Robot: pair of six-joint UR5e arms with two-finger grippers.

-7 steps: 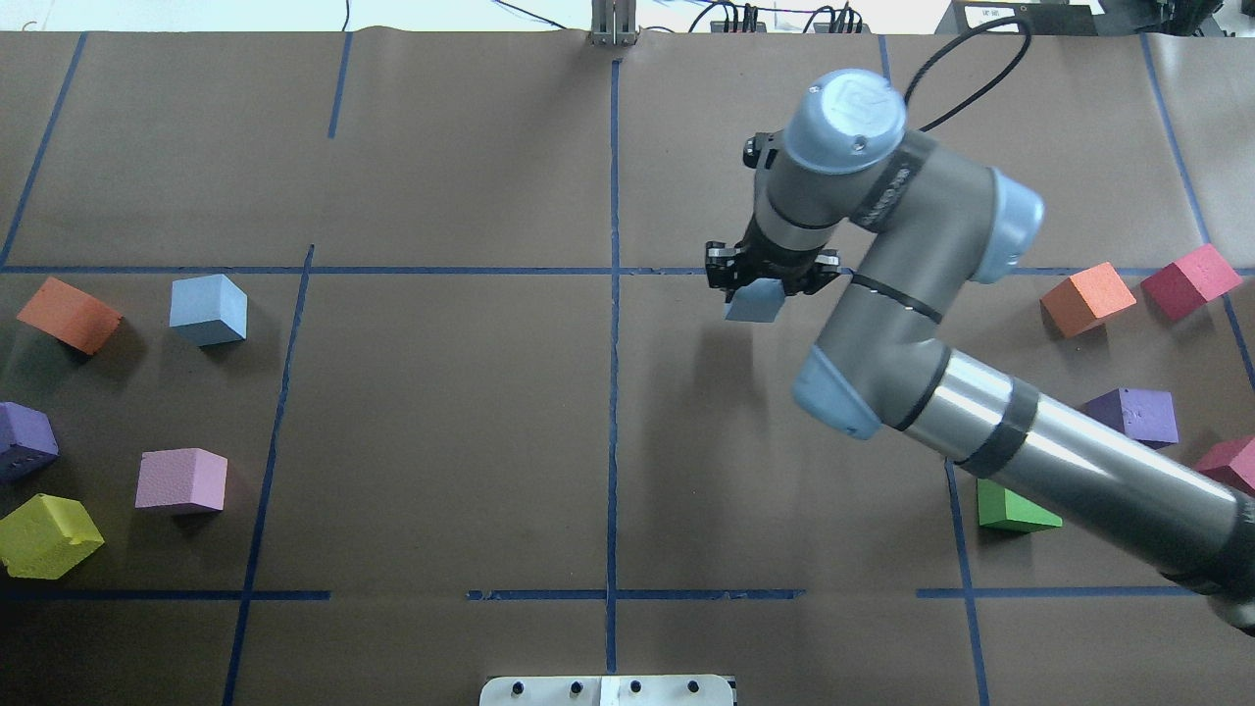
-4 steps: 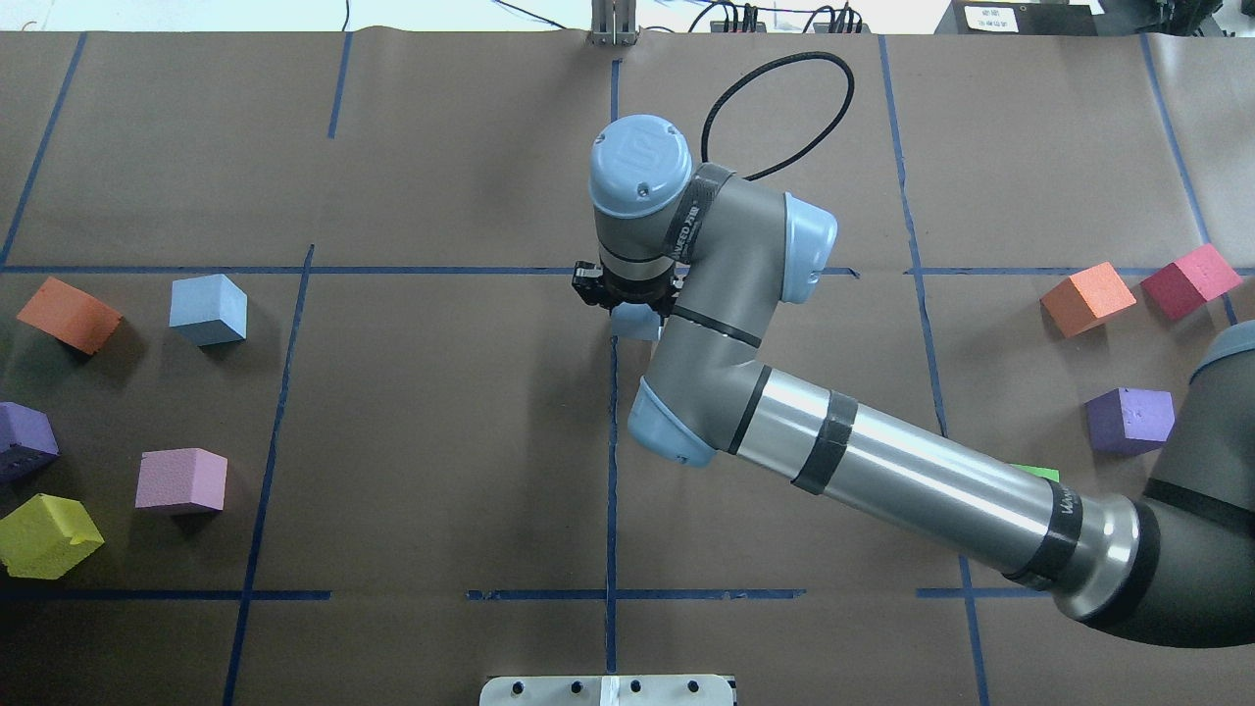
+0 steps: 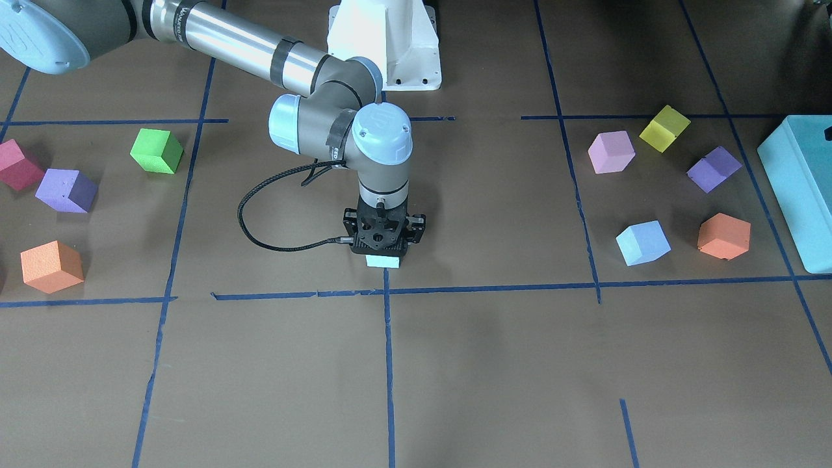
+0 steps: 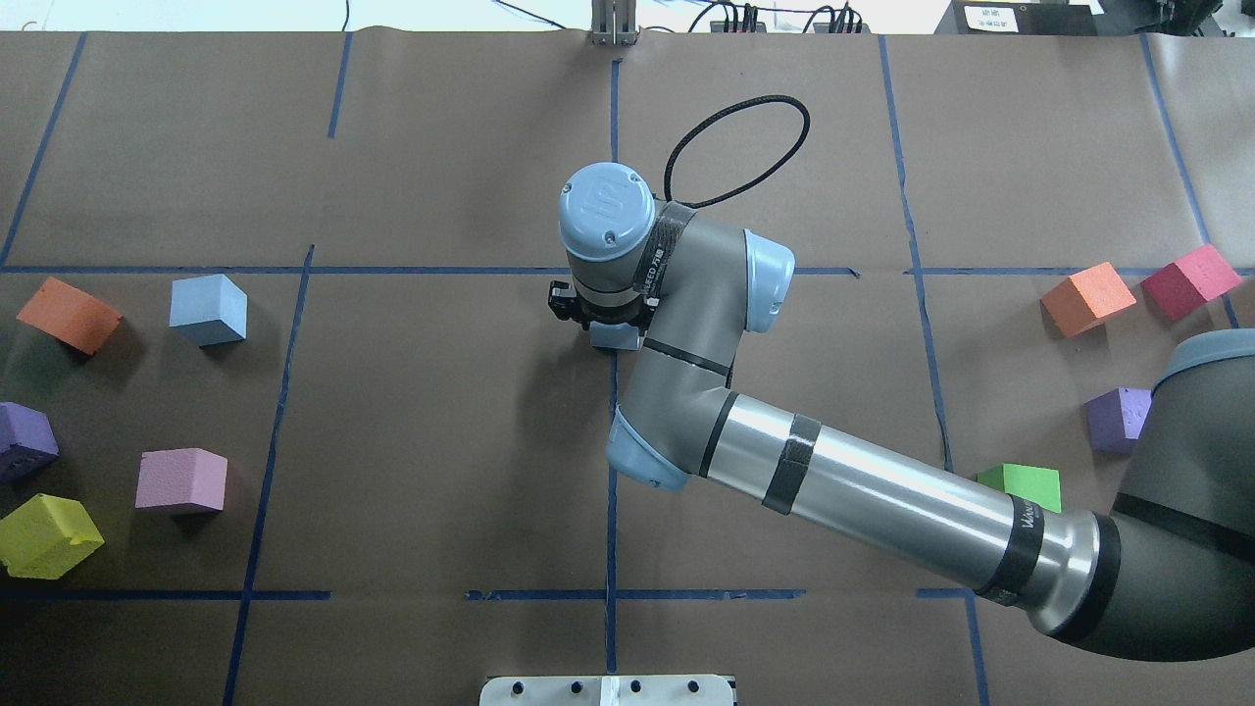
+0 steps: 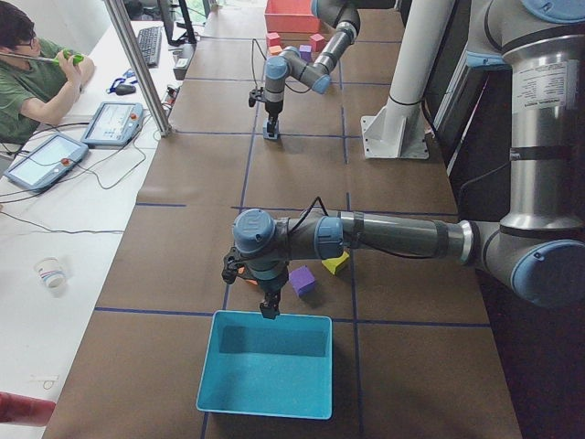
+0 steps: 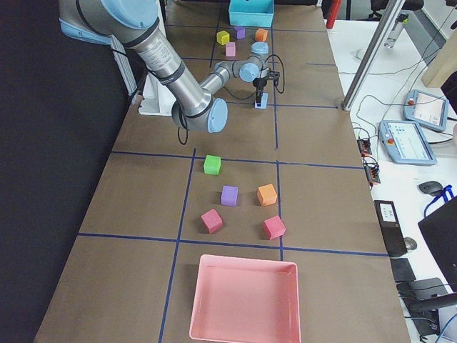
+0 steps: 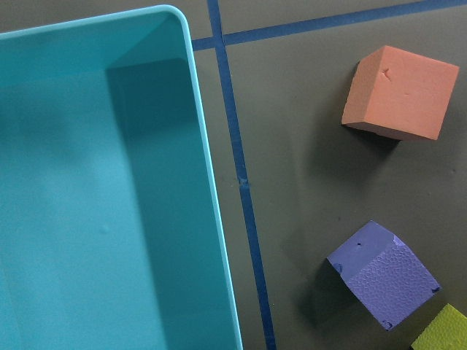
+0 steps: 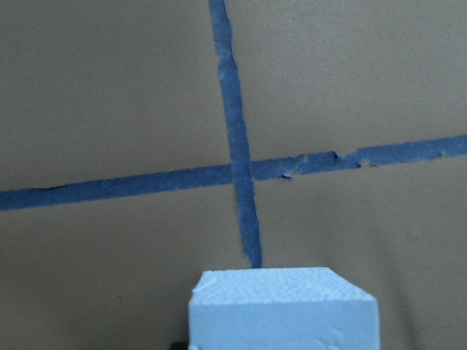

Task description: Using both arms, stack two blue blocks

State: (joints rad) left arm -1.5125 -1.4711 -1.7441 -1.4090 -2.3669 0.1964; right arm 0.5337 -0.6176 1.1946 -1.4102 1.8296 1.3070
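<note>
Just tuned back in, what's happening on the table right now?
The right gripper is opening its jaws around one blue block, low over the tape crossing at the table's centre. The second blue block sits on the table on the robot's left side. The left gripper hangs by the teal box; whether its jaws are open is unclear.

There are two arms, two blue blocks, two orange blocks, two purple blocks and two red blocks. There is one green block, one yellow block and one pink block. There is one teal box and one pink box.
</note>
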